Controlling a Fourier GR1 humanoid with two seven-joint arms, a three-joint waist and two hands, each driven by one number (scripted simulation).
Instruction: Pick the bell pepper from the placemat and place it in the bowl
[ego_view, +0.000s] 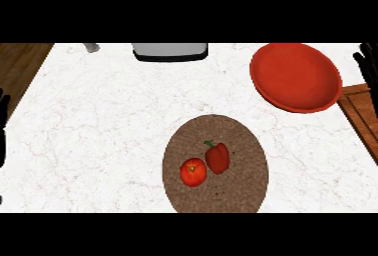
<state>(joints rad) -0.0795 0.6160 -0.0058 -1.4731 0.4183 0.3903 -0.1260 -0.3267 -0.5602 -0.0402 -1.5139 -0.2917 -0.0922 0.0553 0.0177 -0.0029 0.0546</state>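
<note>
A red bell pepper (218, 158) with a green stem lies near the middle of the round brown woven placemat (235, 135). Just to its lower left on the same mat sits a red tomato (193, 172). The red bowl (295, 76) stands on the white marble counter at the upper right. My right hand (368, 61) shows only as dark fingers at the right edge, beside the bowl. My left hand (4, 125) shows as a dark sliver at the left edge, far from the mat. Neither hand touches anything.
A grey and black appliance (170, 51) stands at the counter's far edge. A wooden board (363, 117) lies at the right edge below the bowl. Wooden floor (18, 62) shows past the counter's left side.
</note>
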